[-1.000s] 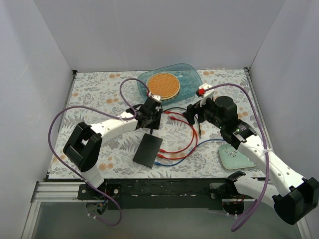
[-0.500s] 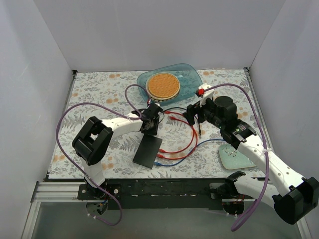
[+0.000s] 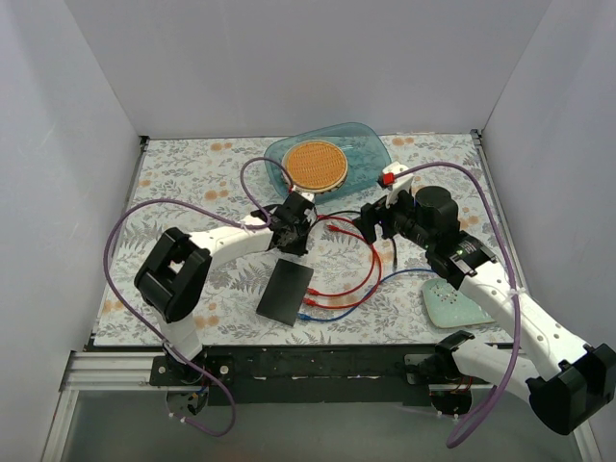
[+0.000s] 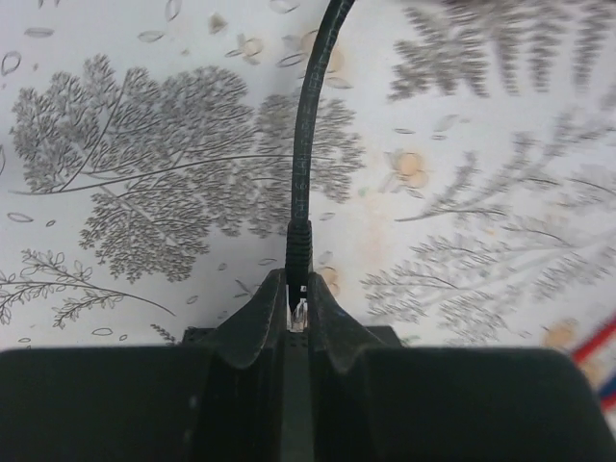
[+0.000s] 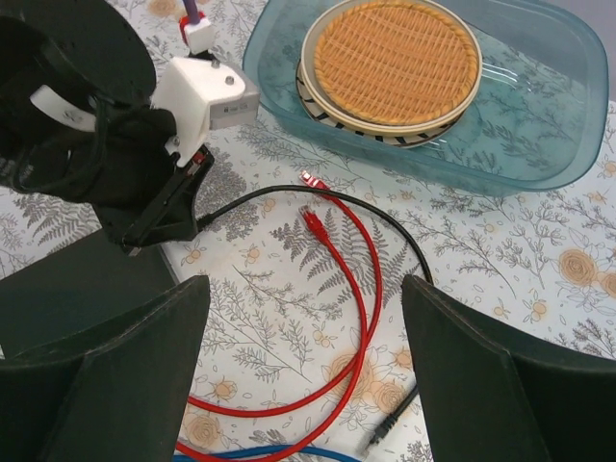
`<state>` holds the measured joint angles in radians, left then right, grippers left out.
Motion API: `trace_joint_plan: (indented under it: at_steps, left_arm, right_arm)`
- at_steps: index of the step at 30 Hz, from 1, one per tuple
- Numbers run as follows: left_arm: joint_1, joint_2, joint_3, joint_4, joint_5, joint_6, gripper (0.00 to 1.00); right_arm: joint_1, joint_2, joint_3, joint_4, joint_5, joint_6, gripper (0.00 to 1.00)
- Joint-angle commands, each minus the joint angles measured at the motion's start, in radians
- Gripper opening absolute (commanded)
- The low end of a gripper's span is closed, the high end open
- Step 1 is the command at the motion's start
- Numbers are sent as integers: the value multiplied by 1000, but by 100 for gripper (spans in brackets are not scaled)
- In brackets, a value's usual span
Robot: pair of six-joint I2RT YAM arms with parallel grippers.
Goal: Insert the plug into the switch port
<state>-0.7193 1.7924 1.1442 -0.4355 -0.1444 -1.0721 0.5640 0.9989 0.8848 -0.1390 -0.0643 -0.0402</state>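
Left wrist view puts the plug [image 4: 299, 252] dead centre, pinched between the clenched fingers of the left tool [image 4: 298, 289]. Its black cable [image 4: 304, 144] runs straight on past the fingertips over the fern-printed counter [image 4: 144, 173]. With the cable leading forward, the plug's nose seems to point back toward the wrist, though the fingers hide its tip.

From the top, the switch [image 3: 285, 291] lies flat on the counter just on the near side of the left tool, close but apart. Its long axis runs near-to-far with a slight lean to the right, and one narrow end faces that tool. Which narrow edge carries the ports I cannot tell.

By my reading the left arm is clearly the nearer one. The right tool [image 3: 377, 223] hangs released, jaws wide, off to the right by the red cables [image 3: 361, 279]. I judge the plug must be turned and lined up with the port edge before it can go in.
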Motion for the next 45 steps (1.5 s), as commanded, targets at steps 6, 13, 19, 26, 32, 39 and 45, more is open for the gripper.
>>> trace_joint_plan:
  at_steps: [6,13,19,26,32,39,45]
  left_arm:
    - [11,-280,114,78,400,78,0]
    - [20,-274,150,-37,644,147,0]
    - [34,-265,184,-98,764,179,0]
    - [34,-268,232,-152,865,227,0]
    - [34,-268,229,-172,884,250,0]
    - [44,-297,223,-163,907,265,0]
    - [109,-350,198,-112,937,236,0]
  right_arm:
    - [-3,-46,-3,76,-209,-95,88]
    - [2,-46,-1,96,-324,-151,91]
    - [5,-85,-32,122,-377,-182,91]
    - [37,-11,-9,69,-419,-217,89]
    - [92,35,17,17,-420,-265,88]
    - [131,112,57,-62,-440,-302,78]
    - [140,161,98,-123,-442,-311,40]
